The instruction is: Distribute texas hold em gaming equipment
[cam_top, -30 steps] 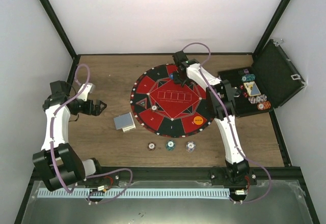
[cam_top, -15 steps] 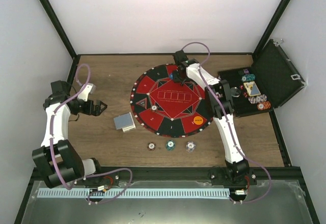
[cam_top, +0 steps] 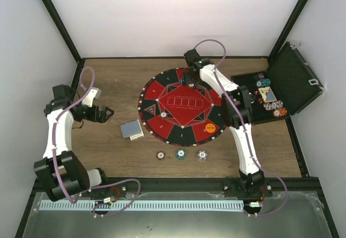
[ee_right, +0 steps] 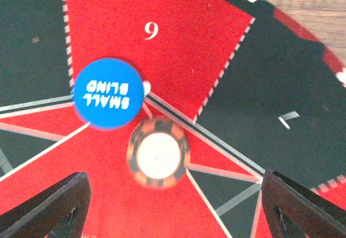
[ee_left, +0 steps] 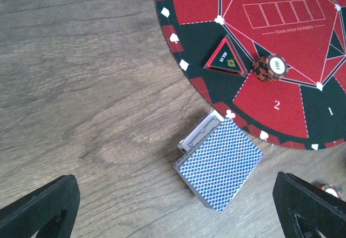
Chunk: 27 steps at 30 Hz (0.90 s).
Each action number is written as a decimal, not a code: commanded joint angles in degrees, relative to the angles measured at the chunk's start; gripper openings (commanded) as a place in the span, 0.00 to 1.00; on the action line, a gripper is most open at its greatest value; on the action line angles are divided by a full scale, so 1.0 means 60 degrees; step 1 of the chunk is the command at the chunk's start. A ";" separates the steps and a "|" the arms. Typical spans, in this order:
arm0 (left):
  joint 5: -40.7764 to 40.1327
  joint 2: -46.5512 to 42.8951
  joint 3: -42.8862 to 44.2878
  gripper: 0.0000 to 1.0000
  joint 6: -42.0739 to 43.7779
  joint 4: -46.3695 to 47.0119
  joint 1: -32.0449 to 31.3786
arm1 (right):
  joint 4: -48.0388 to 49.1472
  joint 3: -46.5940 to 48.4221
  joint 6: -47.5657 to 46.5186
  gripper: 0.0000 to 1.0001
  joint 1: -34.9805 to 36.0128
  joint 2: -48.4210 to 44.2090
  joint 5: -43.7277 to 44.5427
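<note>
Right gripper (ee_right: 173,194) shifted toward mat (ee_right: 178,43) far rim, jaws now spread. Chip (ee_right: 158,152) let go, flat on mat just beside blue disc (ee_right: 108,93). Left gripper (ee_left: 174,188) jaws spread, left of deck (ee_left: 219,162). Step: placing chips. Next likely: lift clear, fetch another chip.

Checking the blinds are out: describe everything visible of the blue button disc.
The blue button disc is a flat round token, seemingly plastic, printed SMALL BLIND in white, upside down in the right wrist view. It lies face up on the red-and-black mat, across white lines where red and black fields meet. A brown-striped chip sits close beside it; whether they touch is unclear.
</note>
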 commanded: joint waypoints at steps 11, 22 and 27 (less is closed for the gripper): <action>0.0639 -0.0507 0.0573 1.00 0.1459 -0.1469 0.0071 | 0.2049 -0.7416 0.1896 0.93 0.5174 -0.6137 0.0121; 0.0185 -0.0727 0.0379 1.00 0.1573 -0.1303 0.0075 | 0.1862 -0.7927 0.3071 0.95 0.7556 -0.5042 -0.0187; 0.0124 -0.0769 0.0392 1.00 0.1524 -0.1231 0.0071 | 0.2095 -0.8412 0.3232 0.93 0.7607 -0.5019 -0.0555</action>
